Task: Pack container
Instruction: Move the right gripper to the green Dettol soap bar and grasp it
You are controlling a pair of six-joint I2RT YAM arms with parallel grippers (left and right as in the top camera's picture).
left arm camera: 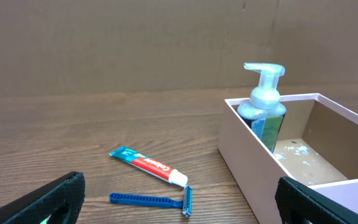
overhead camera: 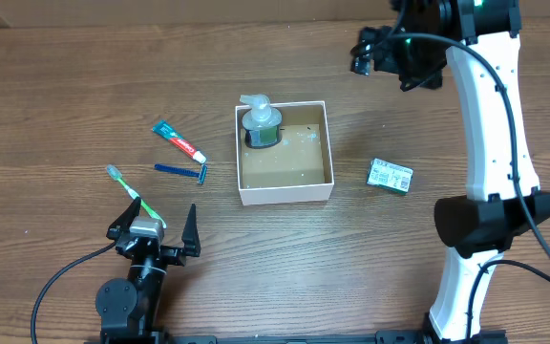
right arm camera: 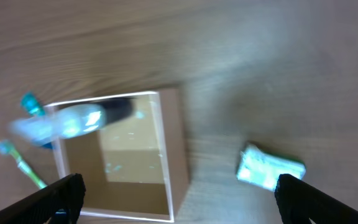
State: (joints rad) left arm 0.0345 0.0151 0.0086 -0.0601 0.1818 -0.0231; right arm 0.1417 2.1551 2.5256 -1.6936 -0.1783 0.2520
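The container (overhead camera: 321, 178) is a square white-walled box with a brown floor at mid-table; it also shows in the left wrist view (left arm camera: 247, 162) and the right wrist view (right arm camera: 176, 155). A clear pump bottle (overhead camera: 260, 122) stands in its far left corner. A toothpaste tube (overhead camera: 179, 139), a blue razor (overhead camera: 181, 171) and a green toothbrush (overhead camera: 127, 187) lie to its left. A small green-white packet (overhead camera: 390, 176) lies to its right. My left gripper (overhead camera: 156, 232) is open and empty, raised near the front edge. My right gripper (overhead camera: 382, 51) is open and empty, raised beyond the box.
The right arm's white column (overhead camera: 490, 143) stands at the right side. A black cable (overhead camera: 60, 282) trails at the front left. A brown cardboard wall (left arm camera: 166, 43) backs the table in the left wrist view.
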